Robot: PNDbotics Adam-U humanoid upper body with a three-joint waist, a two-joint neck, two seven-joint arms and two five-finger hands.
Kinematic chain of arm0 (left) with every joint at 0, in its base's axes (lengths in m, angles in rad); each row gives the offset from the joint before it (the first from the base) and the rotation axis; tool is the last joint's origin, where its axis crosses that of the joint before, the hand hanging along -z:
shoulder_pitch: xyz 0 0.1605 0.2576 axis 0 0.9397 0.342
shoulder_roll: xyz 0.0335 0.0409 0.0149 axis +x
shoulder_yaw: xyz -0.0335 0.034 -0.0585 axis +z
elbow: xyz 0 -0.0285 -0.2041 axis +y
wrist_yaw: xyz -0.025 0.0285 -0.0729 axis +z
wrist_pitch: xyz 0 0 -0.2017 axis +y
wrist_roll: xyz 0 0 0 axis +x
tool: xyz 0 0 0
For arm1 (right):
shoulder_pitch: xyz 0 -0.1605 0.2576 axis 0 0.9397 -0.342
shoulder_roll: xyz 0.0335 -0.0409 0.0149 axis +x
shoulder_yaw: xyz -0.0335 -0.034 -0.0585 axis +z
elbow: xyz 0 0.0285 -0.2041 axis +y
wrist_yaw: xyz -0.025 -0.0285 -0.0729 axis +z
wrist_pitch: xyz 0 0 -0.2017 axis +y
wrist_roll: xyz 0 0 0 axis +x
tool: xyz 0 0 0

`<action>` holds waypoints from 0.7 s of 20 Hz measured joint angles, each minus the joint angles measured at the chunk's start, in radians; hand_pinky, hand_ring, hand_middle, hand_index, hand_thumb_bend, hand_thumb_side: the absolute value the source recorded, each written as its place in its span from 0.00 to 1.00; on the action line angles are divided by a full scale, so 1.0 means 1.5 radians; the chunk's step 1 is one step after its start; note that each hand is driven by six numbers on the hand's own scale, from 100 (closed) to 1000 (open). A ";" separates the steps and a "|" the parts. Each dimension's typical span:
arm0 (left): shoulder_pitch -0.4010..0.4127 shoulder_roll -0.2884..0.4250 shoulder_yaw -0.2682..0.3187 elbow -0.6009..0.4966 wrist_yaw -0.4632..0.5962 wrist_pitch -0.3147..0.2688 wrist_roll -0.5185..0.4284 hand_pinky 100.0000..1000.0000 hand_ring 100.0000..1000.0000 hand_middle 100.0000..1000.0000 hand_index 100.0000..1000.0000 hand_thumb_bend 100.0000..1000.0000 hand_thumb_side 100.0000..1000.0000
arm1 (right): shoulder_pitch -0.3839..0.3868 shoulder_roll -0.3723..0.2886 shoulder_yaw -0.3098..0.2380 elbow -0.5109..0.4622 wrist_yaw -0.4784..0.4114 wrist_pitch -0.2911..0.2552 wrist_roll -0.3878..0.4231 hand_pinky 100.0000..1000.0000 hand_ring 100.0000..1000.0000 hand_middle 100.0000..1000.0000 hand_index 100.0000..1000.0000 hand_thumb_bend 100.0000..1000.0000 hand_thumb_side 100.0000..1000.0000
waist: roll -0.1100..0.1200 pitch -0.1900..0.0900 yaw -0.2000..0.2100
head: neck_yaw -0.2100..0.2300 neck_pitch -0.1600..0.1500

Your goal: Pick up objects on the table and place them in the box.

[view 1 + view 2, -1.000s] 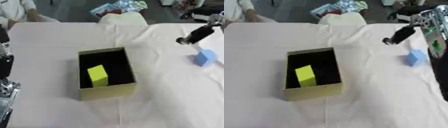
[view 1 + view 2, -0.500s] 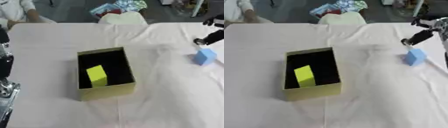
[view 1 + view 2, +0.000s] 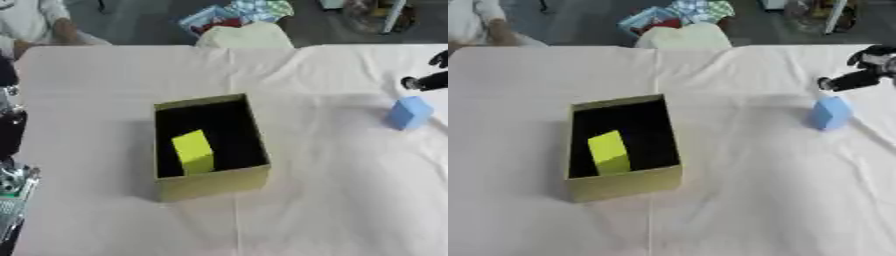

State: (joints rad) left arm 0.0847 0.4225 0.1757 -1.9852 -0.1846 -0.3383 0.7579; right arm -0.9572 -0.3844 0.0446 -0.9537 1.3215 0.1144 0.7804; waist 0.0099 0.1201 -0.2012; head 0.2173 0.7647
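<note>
A blue block (image 3: 830, 113) lies at the right of the frame on the tabletop (image 3: 754, 190), which is draped in a pale cloth — nothing is holding it. The right hand (image 3: 866, 72) shows just above and to the right of it at the right edge; one dark finger reaches leftward toward a spot just over the block's upper corner, close to it but apart. Only part of the hand is in view, but its fingers (image 3: 843, 80) are open. Left of centre stands the olive box (image 3: 213, 184), open at the top with a dark inside, and a yellow block (image 3: 194, 151) sits inside it, toward its lower-left part. The left arm's dark and silver parts show along the left edge, but the left hand itself is out of view.
</note>
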 measured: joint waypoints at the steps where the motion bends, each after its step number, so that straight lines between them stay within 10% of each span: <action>1: 0.000 0.000 0.000 0.000 0.000 0.000 0.000 0.86 0.60 0.73 0.71 0.41 0.57 | 0.002 0.000 -0.003 0.003 0.004 0.003 0.001 0.84 0.98 0.89 0.97 0.27 0.84 | 0.000 0.000 0.000 | 0.000 0.000; 14: 0.002 0.000 0.000 0.000 0.000 0.000 0.000 0.86 0.60 0.73 0.71 0.40 0.56 | 0.004 0.013 -0.029 0.069 0.029 0.042 0.000 0.83 0.96 0.84 0.99 0.26 1.00 | 0.001 0.000 0.000 | 0.000 0.000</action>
State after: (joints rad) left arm 0.0876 0.4222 0.1762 -1.9852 -0.1848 -0.3379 0.7577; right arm -0.9510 -0.3651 0.0018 -0.8496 1.3651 0.1779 0.7804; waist 0.0112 0.1206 -0.2008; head 0.2172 0.7647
